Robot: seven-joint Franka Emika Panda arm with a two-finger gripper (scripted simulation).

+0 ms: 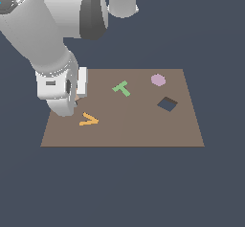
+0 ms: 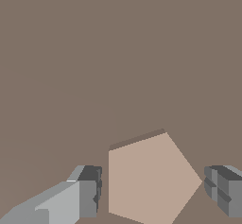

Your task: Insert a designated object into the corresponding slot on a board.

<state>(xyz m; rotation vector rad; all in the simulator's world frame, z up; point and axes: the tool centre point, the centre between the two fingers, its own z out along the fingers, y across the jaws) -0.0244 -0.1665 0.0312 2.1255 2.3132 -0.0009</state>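
Jaws first: we see our two fingers [image 2: 87, 192] standing apart, one on each side of the pinkish-tan pentagon piece [image 2: 149, 180]. They are open and do not touch it yet. We think they sit this way so they can squeeze the piece from both sides and lift it.

The piece lies flat on the brown board [image 1: 143, 130]. In the exterior view the gripper [image 1: 72, 98] hangs low over the board's left edge, and the arm hides almost all of the piece there.

Just to the right of the gripper, nearer us, lies one orange V piece [image 1: 88, 120]. Farther back, near the middle, lies one green T [image 1: 121, 88]. Far right sits one lilac rounded piece [image 1: 158, 80].

We count one dark cutout [image 1: 167, 104], diamond-shaped, on the right. We cannot find the five-sided slot; the arm may hide it.
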